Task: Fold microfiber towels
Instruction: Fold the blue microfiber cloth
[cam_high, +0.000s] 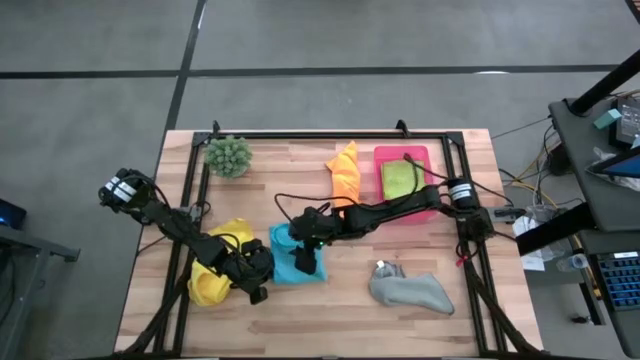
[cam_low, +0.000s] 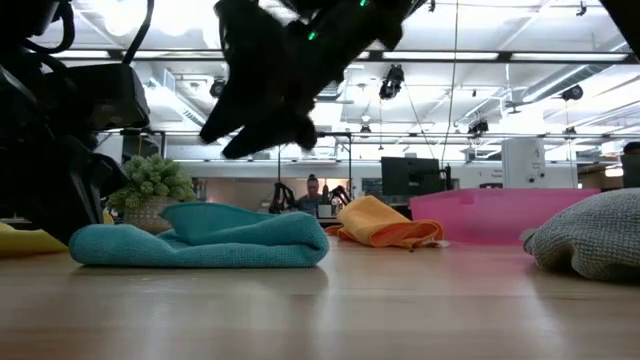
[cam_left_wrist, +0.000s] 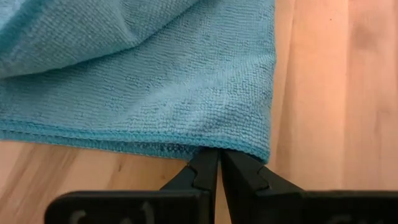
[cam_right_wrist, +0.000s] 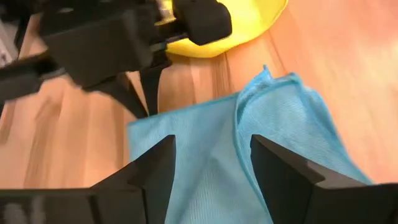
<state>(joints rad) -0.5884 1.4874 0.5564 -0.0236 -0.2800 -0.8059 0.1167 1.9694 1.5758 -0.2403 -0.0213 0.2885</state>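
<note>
Wooden bench (cam_high: 330, 300) planks fill the foreground of the low view, and everything else I place from the blue towel (cam_high: 297, 255) lying half-folded left of the middle of it. Largest first: the pink tray (cam_high: 425, 160) sits well behind and to the right of the blue towel with the lime green towel (cam_high: 398, 178) inside; the grey towel (cam_high: 412, 290) is crumpled off to its right; the orange towel (cam_high: 345, 168) is behind it; the yellow towel (cam_high: 212, 275) lies just beside it on the left; the spiky plant (cam_high: 228, 155) stands behind that.

Left end effector (cam_left_wrist: 219, 163) has its fingers pressed together right at the blue towel's hemmed corner; whether the hem is actually pinched I cannot tell. Right end effector (cam_right_wrist: 211, 165) hangs over the same towel with fingers spread, holding nothing.

To finish this fold well, I reckon the left one should keep that corner anchored while the right takes the loose raised flap, carries it flat across and lines up the hems before letting go
</note>
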